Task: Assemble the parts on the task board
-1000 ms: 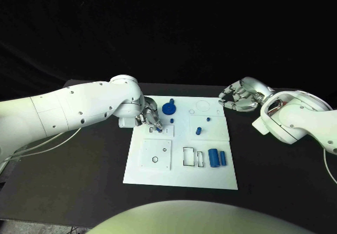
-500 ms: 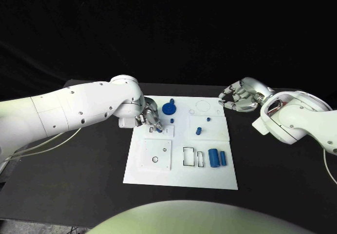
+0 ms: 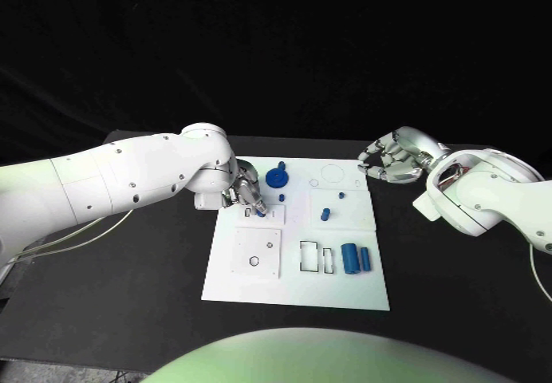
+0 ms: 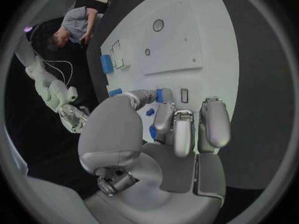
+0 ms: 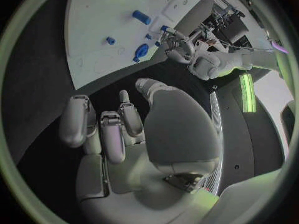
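The white task board [image 3: 301,271] lies in the middle of the table. My left hand [image 3: 245,194] hovers over the board's far left part and pinches a small blue part [image 3: 260,210] between thumb and finger; the same blue part [image 4: 159,95] shows at the fingertips in the left wrist view. A blue gear-like part [image 3: 276,177] stands just beside that hand. Two small blue pegs [image 3: 325,213] sit near the board's middle, and two blue cylinders [image 3: 356,258] lie at its near right. My right hand [image 3: 389,163] hangs off the board's far right corner, fingers curled in, holding nothing.
Black table [image 3: 138,263] stretches round the board on both sides. Several outlined recesses [image 3: 257,252] mark the board's near half. The right wrist view looks over the board [image 5: 106,10] with the blue gear-like part [image 5: 141,50] and my left hand [image 5: 181,47] beyond it.
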You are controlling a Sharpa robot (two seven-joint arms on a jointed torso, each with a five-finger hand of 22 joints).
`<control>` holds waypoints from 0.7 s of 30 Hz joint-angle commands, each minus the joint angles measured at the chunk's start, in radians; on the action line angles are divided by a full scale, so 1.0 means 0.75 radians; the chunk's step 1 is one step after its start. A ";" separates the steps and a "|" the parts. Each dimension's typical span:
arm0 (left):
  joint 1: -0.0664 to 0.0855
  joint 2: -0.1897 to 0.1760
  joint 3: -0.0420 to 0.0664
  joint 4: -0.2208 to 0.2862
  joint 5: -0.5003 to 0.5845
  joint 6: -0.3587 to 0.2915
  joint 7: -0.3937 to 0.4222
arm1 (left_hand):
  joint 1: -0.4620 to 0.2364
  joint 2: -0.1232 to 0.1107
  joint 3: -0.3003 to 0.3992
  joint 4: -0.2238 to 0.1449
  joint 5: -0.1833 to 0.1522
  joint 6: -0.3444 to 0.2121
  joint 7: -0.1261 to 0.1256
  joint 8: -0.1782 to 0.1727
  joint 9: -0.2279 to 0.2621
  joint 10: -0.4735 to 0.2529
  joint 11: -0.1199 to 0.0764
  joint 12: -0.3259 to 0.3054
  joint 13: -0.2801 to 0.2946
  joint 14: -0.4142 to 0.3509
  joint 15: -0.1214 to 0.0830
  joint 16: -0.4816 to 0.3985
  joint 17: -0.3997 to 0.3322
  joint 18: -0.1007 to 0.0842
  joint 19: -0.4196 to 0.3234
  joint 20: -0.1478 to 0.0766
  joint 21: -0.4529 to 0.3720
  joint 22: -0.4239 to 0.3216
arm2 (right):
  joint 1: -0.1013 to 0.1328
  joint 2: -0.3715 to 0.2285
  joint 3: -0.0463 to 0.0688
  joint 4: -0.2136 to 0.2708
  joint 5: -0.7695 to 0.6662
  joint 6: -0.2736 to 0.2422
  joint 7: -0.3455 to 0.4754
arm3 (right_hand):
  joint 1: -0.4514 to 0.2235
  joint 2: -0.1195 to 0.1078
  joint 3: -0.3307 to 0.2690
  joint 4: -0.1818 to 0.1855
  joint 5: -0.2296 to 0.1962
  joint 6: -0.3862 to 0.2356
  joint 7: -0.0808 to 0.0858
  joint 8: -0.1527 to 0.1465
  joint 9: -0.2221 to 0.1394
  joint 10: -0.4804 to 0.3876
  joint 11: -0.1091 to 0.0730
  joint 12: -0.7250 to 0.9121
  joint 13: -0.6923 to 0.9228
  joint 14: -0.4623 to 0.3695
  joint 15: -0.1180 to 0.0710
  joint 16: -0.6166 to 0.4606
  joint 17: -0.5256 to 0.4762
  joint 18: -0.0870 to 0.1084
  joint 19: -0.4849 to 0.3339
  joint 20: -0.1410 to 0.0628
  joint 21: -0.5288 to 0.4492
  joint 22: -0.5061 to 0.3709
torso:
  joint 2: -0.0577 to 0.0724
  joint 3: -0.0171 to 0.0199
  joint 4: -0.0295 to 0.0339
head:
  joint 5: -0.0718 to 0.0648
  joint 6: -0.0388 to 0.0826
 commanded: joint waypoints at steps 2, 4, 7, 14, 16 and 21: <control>0.000 0.005 0.000 0.000 0.015 0.024 0.001 | 0.008 0.005 0.226 -0.231 0.004 0.003 -0.011 0.005 0.001 0.009 0.000 0.006 0.001 0.141 -0.009 0.005 0.351 -0.025 0.001 0.000 -0.004 0.061 | -0.001 0.001 0.000 0.001 -0.005 0.016 0.003 | -0.010 0.000 0.004 0.001 0.005 -0.007 0.000 0.005 0.002 0.002 -0.008 0.001 -0.001 0.127 -0.012 -0.007 0.305 0.020 0.000 -0.008 -0.009 0.069 | 0.000 -0.0004 0.0001 | 0.000 0.000; -0.001 0.006 -0.001 -0.001 0.019 0.025 0.000 | 0.007 0.005 0.225 -0.232 0.008 0.003 -0.011 0.005 0.001 0.009 0.000 0.006 0.001 0.141 -0.009 0.005 0.351 -0.025 0.001 0.000 -0.004 0.062 | -0.001 0.001 0.000 0.001 -0.005 0.016 0.003 | -0.010 0.000 0.004 0.001 0.005 -0.007 0.000 0.005 0.002 0.002 -0.008 0.001 -0.001 0.127 -0.012 -0.007 0.305 0.020 0.000 -0.008 -0.009 0.069 | 0.000 -0.0003 0.0000 | -0.001 0.000; -0.002 0.009 -0.002 -0.003 0.022 0.024 -0.001 | 0.007 0.005 0.225 -0.232 0.008 0.003 -0.011 0.005 0.001 0.009 0.000 0.006 0.001 0.141 -0.009 0.005 0.351 -0.025 0.000 0.000 -0.005 0.061 | -0.001 0.002 0.000 0.001 -0.005 0.016 0.003 | -0.010 0.000 0.004 0.001 0.005 -0.007 0.000 0.005 0.002 0.002 -0.008 0.001 -0.001 0.127 -0.012 -0.007 0.305 0.020 0.000 -0.008 -0.009 0.069 | 0.001 -0.0004 0.0003 | -0.004 0.000; -0.005 0.013 -0.008 -0.014 0.022 0.018 -0.004 | 0.007 0.005 0.225 -0.232 0.008 0.003 -0.011 0.005 0.001 0.009 -0.001 0.005 0.000 0.141 -0.008 0.005 0.351 -0.025 0.000 0.000 -0.005 0.060 | -0.001 0.001 0.000 0.002 -0.006 0.014 0.000 | -0.010 0.000 0.004 0.001 0.005 -0.007 0.000 0.005 0.002 0.002 -0.008 0.001 -0.001 0.127 -0.012 -0.007 0.305 0.020 0.000 -0.008 -0.009 0.069 | 0.001 0.0005 0.0001 | -0.003 0.000; -0.006 0.014 -0.009 -0.015 0.022 0.019 -0.005 | 0.006 0.006 0.225 -0.232 0.009 0.003 -0.011 0.005 0.001 0.009 -0.001 0.005 0.000 0.141 -0.008 0.005 0.351 -0.025 0.001 0.000 -0.004 0.062 | -0.001 0.000 0.000 0.003 -0.007 0.012 -0.004 | -0.013 -0.003 0.014 -0.002 0.006 -0.008 0.000 0.007 0.003 0.003 -0.008 0.002 -0.001 0.127 -0.012 -0.007 0.306 0.020 0.001 -0.008 -0.009 0.071 | 0.001 0.0004 0.0000 | -0.003 0.000; -0.006 0.016 -0.009 -0.016 0.021 0.024 -0.008 | 0.006 0.006 0.225 -0.232 0.009 0.003 -0.011 0.005 0.001 0.009 -0.001 0.005 0.000 0.141 -0.008 0.005 0.351 -0.025 0.001 0.000 -0.004 0.062 | -0.001 -0.001 0.000 0.004 -0.008 0.010 -0.007 | -0.013 -0.003 0.014 -0.002 0.006 -0.008 0.000 0.007 0.003 0.003 -0.008 0.002 -0.001 0.127 -0.012 -0.007 0.306 0.020 0.001 -0.008 -0.009 0.071 | 0.000 0.0005 -0.0008 | -0.001 0.000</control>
